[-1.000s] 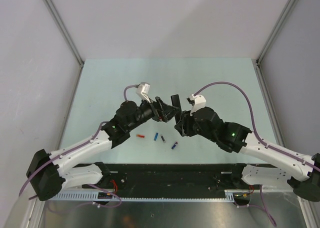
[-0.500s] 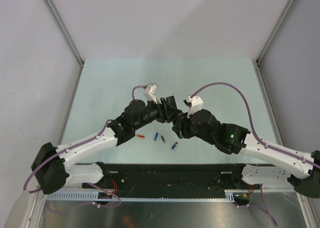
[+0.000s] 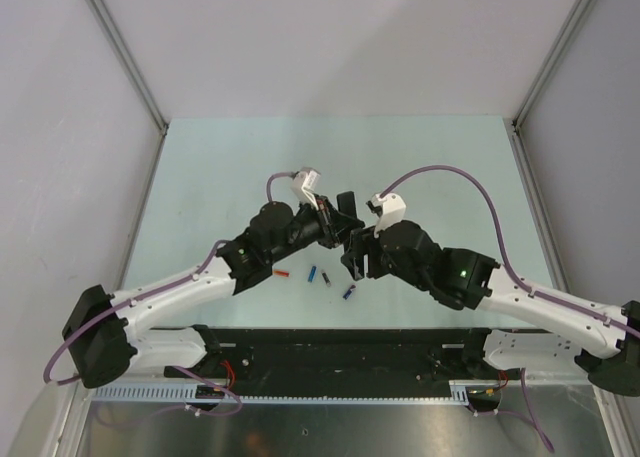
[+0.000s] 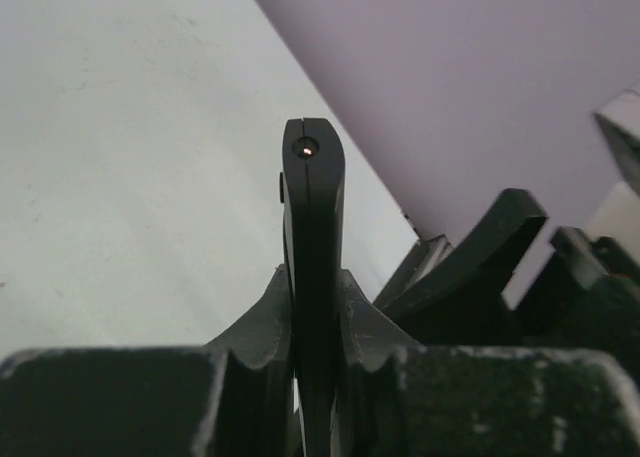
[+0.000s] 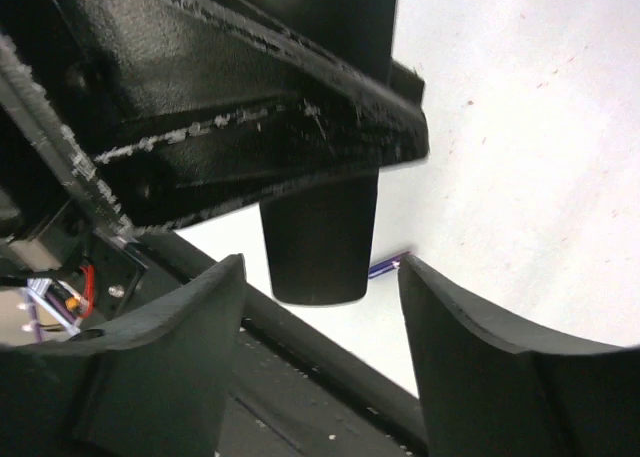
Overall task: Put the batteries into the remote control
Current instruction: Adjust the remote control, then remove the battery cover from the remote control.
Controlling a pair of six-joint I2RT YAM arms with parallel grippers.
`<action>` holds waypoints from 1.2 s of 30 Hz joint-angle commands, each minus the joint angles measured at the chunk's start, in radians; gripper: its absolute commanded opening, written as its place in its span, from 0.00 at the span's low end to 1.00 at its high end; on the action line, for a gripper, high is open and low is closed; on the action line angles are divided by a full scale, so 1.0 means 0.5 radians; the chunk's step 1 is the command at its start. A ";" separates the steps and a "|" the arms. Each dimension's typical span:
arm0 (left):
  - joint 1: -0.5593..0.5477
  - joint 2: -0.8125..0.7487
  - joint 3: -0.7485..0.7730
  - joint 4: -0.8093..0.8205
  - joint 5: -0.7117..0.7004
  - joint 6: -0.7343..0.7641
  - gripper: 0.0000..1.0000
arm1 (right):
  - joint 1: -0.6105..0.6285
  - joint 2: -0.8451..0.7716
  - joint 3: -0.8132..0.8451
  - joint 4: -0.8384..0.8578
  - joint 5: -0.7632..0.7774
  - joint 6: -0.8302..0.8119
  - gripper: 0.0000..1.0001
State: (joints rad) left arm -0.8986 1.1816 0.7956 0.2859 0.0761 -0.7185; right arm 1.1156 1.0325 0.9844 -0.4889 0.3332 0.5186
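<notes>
Locating the task's things first: where is the slim flat black rectangular remote control? (Student)

Above the middle of the pale green desk, off its surface. The left fingers are clenched on it, one on each flat face. The left wrist view shows it edge-on, rising upright between them. (Tutor)

And the right fingers? (Student)

Released. They stand apart on either side of one end of the remote control, with a gap on each side, as the right wrist view shows. (Tutor)

Where are the small dark blue cylindrical batteries? (Student)

On the desk, nearer than both sets of fingers. One lies to the left. The other battery lies to its right and slightly nearer, apart from it. A tiny red piece lies left of the pair. A small greyish piece, too small to identify, sits just right of the left battery. (Tutor)
</notes>
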 commanded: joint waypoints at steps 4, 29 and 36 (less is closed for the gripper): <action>0.082 -0.108 -0.014 -0.029 -0.119 0.029 0.00 | 0.008 -0.092 0.093 -0.016 0.058 0.021 0.80; 0.717 0.130 -0.794 1.937 1.032 -1.100 0.00 | -0.756 -0.212 -0.585 1.278 -1.458 0.656 0.83; 0.720 0.293 -0.735 2.088 1.142 -1.226 0.00 | -0.737 -0.144 -0.582 1.331 -1.513 0.662 0.81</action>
State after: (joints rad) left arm -0.5446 1.3033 0.3859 1.1957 0.5827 -1.2701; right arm 0.7387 0.9447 0.6846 0.1005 -0.3706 0.8375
